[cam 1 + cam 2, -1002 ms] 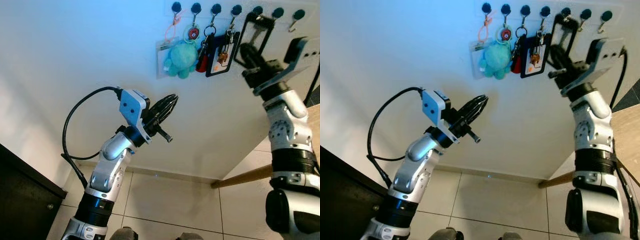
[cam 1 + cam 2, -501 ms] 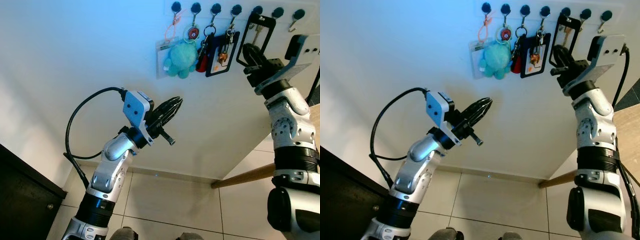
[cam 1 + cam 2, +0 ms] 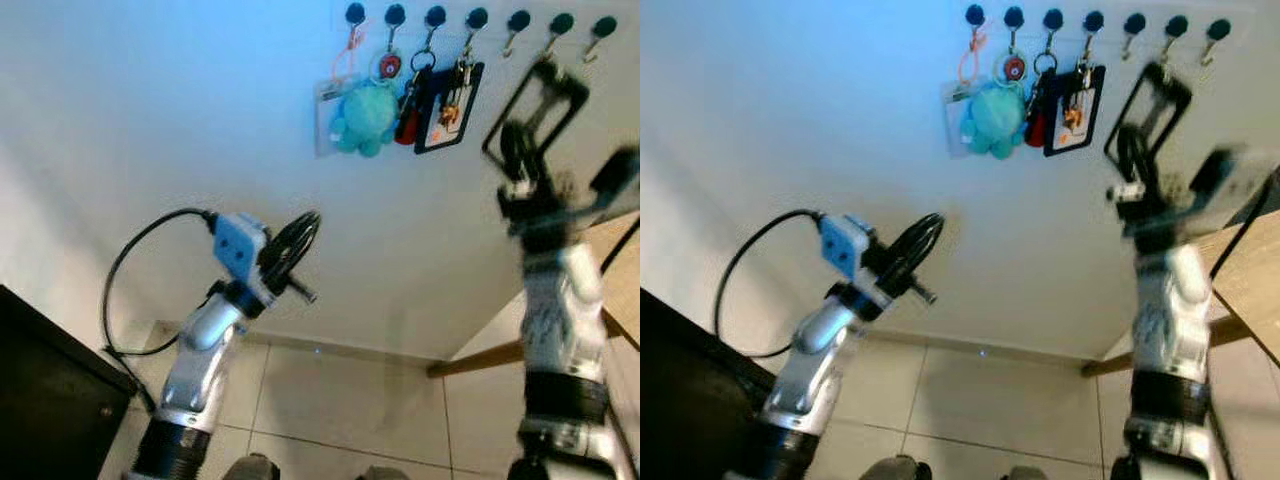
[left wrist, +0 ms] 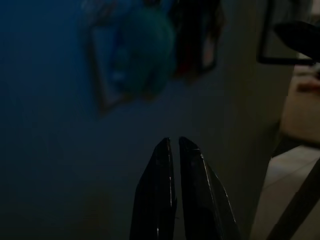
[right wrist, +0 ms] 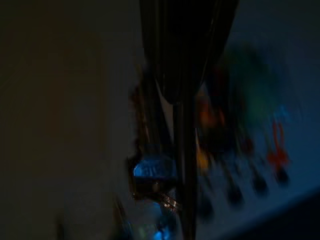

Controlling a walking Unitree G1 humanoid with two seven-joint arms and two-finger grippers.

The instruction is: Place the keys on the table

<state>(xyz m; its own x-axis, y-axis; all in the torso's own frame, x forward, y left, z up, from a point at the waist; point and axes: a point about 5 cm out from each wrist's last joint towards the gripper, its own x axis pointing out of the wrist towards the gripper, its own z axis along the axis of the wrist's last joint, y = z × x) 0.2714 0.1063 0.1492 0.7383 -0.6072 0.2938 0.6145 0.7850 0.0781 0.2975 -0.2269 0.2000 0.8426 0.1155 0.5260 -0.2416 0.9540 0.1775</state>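
Head views, keys: you have the keys (image 3: 457, 82) off the hooks (image 3: 435, 15), held in the right gripper with their black frame-like holder (image 3: 443, 118).
Head views, right gripper: the right gripper (image 3: 552, 78) is raised close under the hooks, beside the card holder. It is badly blurred, but clamped on the keys' holder.
Head views, left gripper: the left gripper (image 3: 308, 220) is held up lower, well apart from the hooks.
Head views, table: the wooden table (image 3: 1252, 282) edge is at the robot's lower right, below the hooks.
Left wrist view: the black tips are together with nothing between them; plush and card holder are dim beyond.
Right wrist view: very dark. A bluish glint (image 5: 154, 169) shows past the gripper; what it is cannot be made out.
Handling, judged: expect a light, stiff, slippery metal bunch that swings and rattles.
Grip point, judged: keep the present grip on the holder, then carry the keys to the table.
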